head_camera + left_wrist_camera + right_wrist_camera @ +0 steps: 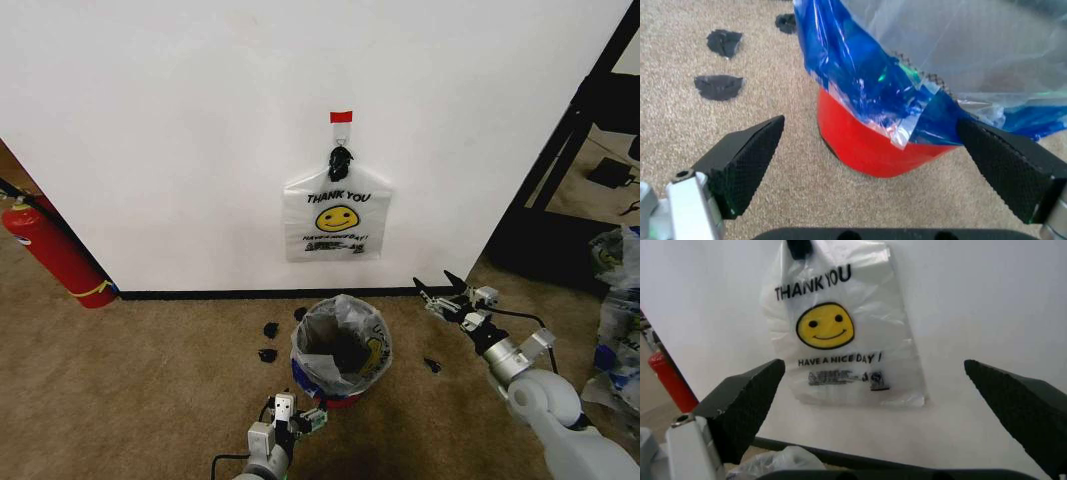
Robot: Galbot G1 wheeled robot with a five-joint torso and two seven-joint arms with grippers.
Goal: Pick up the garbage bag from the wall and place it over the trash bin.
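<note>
The garbage bag (340, 335) sits in and over the trash bin (338, 398), its smiley print showing inside. Its blue patches (860, 75) drape over the mesh rim above the bin's red base (873, 150). My left gripper (300, 415) is open, above the carpet just in front of the bin, and its fingers do not touch the bin. My right gripper (437, 285) is open to the right of the bin and faces the wall (180, 120). A similar flat bag (840, 330) with black-knotted handles (340, 160) hangs on the wall under a red tape strip (341, 117).
A red fire extinguisher (55, 255) leans by the wall at far left. Black scraps (268, 342) lie on the carpet left of the bin, one more (432, 365) to its right. A black frame (570, 150) and plastic bags (620, 300) stand at right.
</note>
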